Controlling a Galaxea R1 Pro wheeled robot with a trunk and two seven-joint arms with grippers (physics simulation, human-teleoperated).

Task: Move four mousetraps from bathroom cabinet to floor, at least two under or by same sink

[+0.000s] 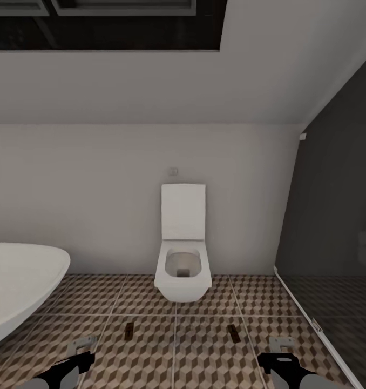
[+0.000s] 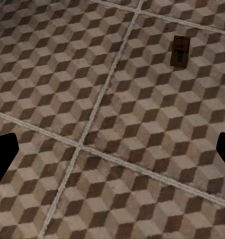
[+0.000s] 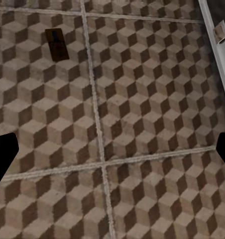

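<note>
Bathroom floor (image 1: 150, 356): cube-patterned tiles, being viewed from the head camera and both wrist cameras.

Mousetraps, two counted. One mousetrap (image 1: 130, 330) is lying flat on the tiles ahead of the left arm, to the left of the toilet's front; the same trap (image 2: 180, 51) is being shown in the left wrist view, alone on a tile, touching nothing. The second mousetrap (image 1: 234, 333) is lying flat ahead of the right arm, to the right of the toilet's front; it (image 3: 56, 44) is being shown in the right wrist view, near a grout line. The two are well apart, one grout line between them, both on the same tiled surface.

Left gripper (image 1: 70, 361): being held low over the tiles, fingers spread wide, nothing between them. In its wrist view the dark fingertips (image 2: 3, 154) are sitting at opposite edges with bare tile between.

Right gripper (image 1: 277, 359): likewise released and carrying nothing, fingertips (image 3: 3, 155) wide apart over bare tile.

Other fixtures: white toilet (image 1: 183, 270) against the back wall, lid raised; white bathtub (image 1: 21, 281) at the left; dark glass partition (image 1: 334, 227) at the right.

Progress, judged: two of four traps are being counted as placed on the floor. The other two remain to be accounted for. Whether these two lie next to a sink cannot be told, so that condition is being treated as unconfirmed.
</note>
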